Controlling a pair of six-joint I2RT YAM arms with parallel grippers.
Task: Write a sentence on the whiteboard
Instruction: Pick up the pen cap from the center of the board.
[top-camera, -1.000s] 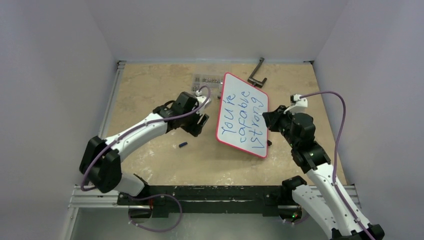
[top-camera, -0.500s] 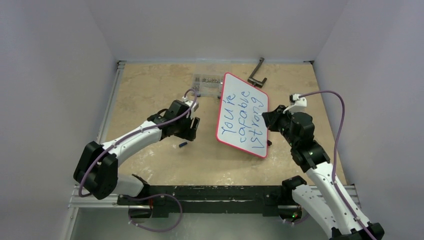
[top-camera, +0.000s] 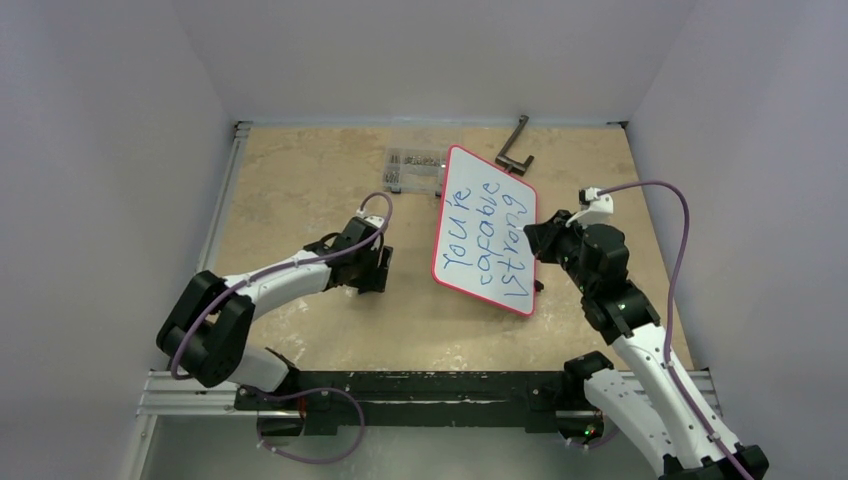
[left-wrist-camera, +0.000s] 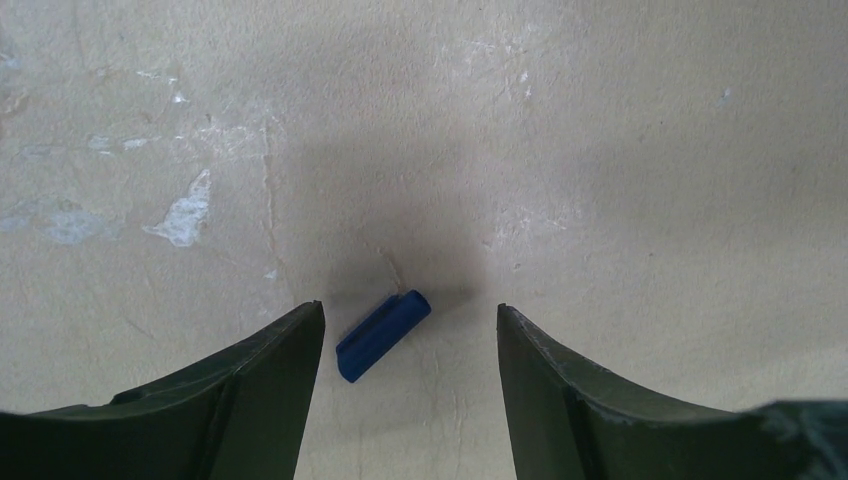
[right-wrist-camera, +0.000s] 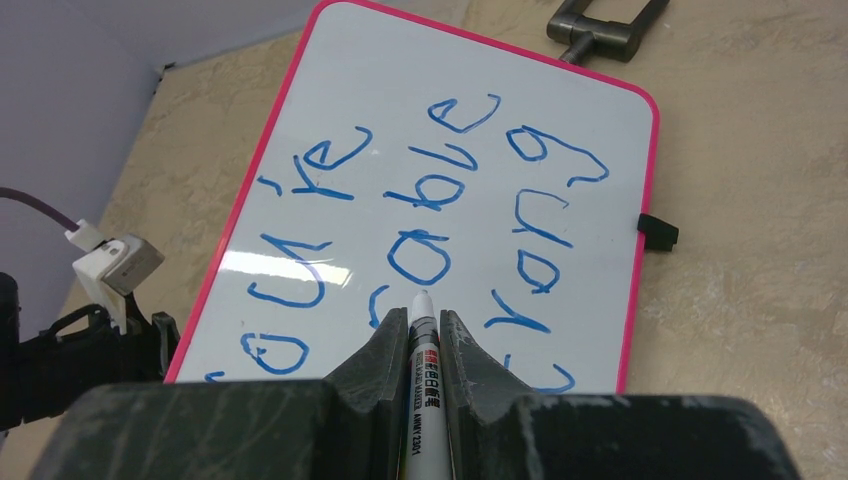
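Blue cap (left-wrist-camera: 383, 335) lies askew between the wide-open jaws of my left gripper (left-wrist-camera: 407, 314); closing may flick it away. Right gripper (right-wrist-camera: 412, 325) pinches the marker (right-wrist-camera: 420, 350), its bare tip close to the sentence (right-wrist-camera: 440, 200) on the whiteboard (right-wrist-camera: 400, 80), nearer the counter's right edge: smear risk.

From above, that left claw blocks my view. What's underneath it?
Under the left gripper, its wrist camera shows a small blue cap lying on the table between the open fingers. From the top camera the gripper covers it.
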